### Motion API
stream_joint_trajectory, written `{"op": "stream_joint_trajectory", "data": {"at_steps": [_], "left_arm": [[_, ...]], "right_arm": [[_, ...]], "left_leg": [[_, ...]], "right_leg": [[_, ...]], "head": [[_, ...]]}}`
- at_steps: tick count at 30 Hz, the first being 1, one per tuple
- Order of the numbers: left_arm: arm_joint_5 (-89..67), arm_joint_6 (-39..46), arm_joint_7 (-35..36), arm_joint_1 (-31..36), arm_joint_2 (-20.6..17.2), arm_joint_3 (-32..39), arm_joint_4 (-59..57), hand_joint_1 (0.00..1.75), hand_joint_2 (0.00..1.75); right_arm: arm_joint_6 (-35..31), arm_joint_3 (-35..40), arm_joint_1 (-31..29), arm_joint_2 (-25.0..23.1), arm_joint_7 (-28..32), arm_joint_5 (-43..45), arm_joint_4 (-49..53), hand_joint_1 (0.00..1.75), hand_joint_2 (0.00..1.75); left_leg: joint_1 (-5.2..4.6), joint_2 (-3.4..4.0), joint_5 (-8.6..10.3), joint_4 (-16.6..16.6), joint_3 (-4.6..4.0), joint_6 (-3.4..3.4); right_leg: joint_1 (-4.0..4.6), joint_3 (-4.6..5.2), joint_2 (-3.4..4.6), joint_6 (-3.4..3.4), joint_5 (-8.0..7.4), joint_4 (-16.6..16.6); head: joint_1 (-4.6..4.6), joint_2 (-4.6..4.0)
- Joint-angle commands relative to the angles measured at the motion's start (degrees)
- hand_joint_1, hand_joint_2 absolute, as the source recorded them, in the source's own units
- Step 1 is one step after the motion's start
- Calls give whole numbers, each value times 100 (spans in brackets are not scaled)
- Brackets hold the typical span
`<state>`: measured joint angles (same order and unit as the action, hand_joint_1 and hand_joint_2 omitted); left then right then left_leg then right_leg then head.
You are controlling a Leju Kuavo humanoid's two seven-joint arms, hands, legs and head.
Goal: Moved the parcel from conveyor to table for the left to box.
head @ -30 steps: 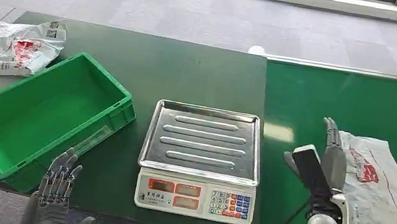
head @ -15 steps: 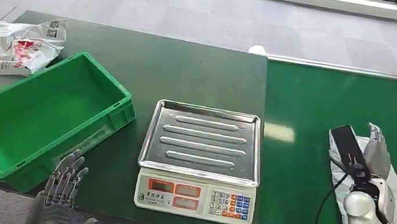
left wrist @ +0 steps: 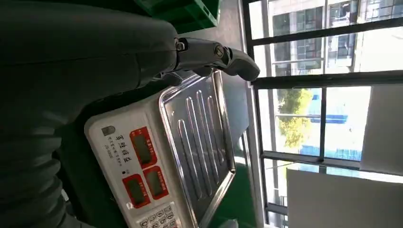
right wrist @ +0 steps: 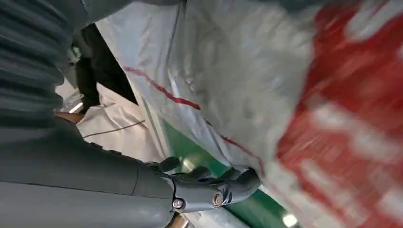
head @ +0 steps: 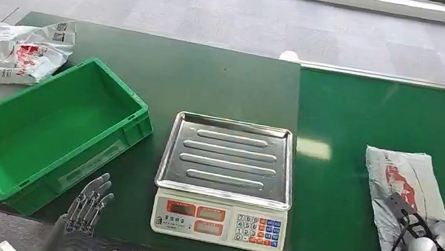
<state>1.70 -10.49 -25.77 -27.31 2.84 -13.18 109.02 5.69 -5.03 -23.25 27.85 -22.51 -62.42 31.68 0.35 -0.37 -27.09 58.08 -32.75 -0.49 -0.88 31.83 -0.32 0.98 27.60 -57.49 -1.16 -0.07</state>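
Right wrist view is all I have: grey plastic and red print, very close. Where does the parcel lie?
Observer: The parcel lies flat on the green conveyor, to the right of the scale, not yet on the table.
Operator: And the left hand?
Observer: The left hand hovers at the table's near edge, fingers apart, holding nothing.
Operator: Anything in the bin?
Observer: No, the green bin beside the scale is empty.
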Motion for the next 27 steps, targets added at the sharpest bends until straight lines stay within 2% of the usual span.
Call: {"op": "stream_joint_trajectory", "data": {"at_steps": [1,3,4,6,8,11,15,22,23,24,25,27], "left_arm": [[-29,26,-15,154,-11,198,-516,0,175],[-31,29,-16,158,-7,194,-510,0,175],[-42,38,-9,151,-3,191,-506,0,175],[-36,56,-32,119,-1,220,-522,0,175],[-29,67,-46,97,3,247,-536,0,175],[-25,67,-83,37,38,303,-461,0,175],[-37,61,-72,22,50,306,-430,0,175],[-37,-5,-64,143,53,271,-532,0,175],[-28,-4,-59,153,46,289,-524,0,175],[-4,8,-54,153,48,340,-479,0,175],[18,-11,-41,140,75,401,-432,0,175],[25,-32,-20,126,85,432,-390,0,175]], "right_arm": [[515,12,-122,-117,-63,-110,-818,0,175],[527,8,-123,-99,-61,-111,-816,0,175],[598,18,-126,-84,-34,-126,-820,17,175],[707,10,-141,-37,90,-104,-835,175,175],[687,13,-156,-18,103,-113,-831,175,175],[294,23,-365,-157,116,-163,-760,175,175],[260,31,-439,-207,97,-182,-764,175,175],[-28,-153,-467,-127,261,-122,-689,175,175],[-165,-199,-487,-130,396,-61,-633,175,175],[-722,-354,-523,-213,698,102,-462,175,175],[-928,-387,-565,-251,769,140,-360,175,175],[-904,-362,-591,-273,731,128,-300,175,175]], "left_leg": [[3,1,7,-20,16,-1],[6,-6,2,-8,17,1],[7,-10,7,-13,17,2],[8,-20,8,-14,19,3],[6,-25,12,-19,19,4],[7,-17,8,-14,21,4],[4,-2,8,-16,22,3],[3,-22,7,-12,19,2],[3,-33,1,-2,20,3],[3,-29,5,-7,19,3],[2,-28,1,-1,18,3],[2,-15,2,0,12,2]], "right_leg": [[5,-17,1,-9,-7,23],[5,-20,-6,-3,4,11],[5,-20,-12,-4,0,18],[6,-24,-23,-5,1,23],[4,-28,-27,-2,-1,29],[5,-31,-19,-2,-1,31],[2,-35,-4,-5,-7,30],[1,-37,-23,-3,-2,26],[1,-41,-33,1,6,16],[1,-39,-29,0,1,22],[0,-35,-27,2,5,13],[-1,-27,-15,0,1,11]], "head": [[0,0],[0,0],[0,0],[0,0],[0,0],[0,0],[0,0],[0,0],[0,0],[0,0],[0,0],[0,0]]}}
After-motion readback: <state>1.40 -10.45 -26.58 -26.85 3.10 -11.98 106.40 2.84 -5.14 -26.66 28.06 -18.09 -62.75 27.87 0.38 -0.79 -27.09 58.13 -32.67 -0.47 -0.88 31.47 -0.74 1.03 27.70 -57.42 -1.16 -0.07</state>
